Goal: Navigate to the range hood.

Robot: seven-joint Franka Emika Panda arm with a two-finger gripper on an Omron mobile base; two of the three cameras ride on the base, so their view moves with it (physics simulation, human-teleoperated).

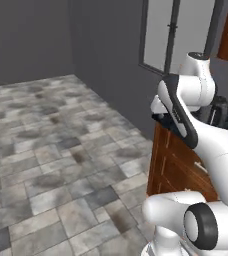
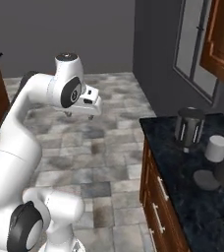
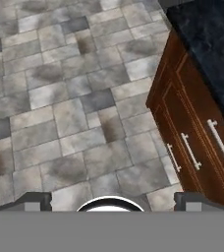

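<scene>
Risk: base clips dark wood cabinet w/ black stone counter (image 2: 182,162) turning; arm's two-finger gripper (image 2: 79,114) empty, jaw state unclear.

No readable txt, labels, brands or nos. anywhere. Table (image 2: 202,206) top is plain dark stone, cabinet (image 3: 192,128) fronts bare wood w/ metal handles, canister (image 2: 189,129) and cup (image 2: 216,148) at approx 3 o'clock in right base view carry no print. Floor (image 1: 61,150) tiles unmarked.
</scene>
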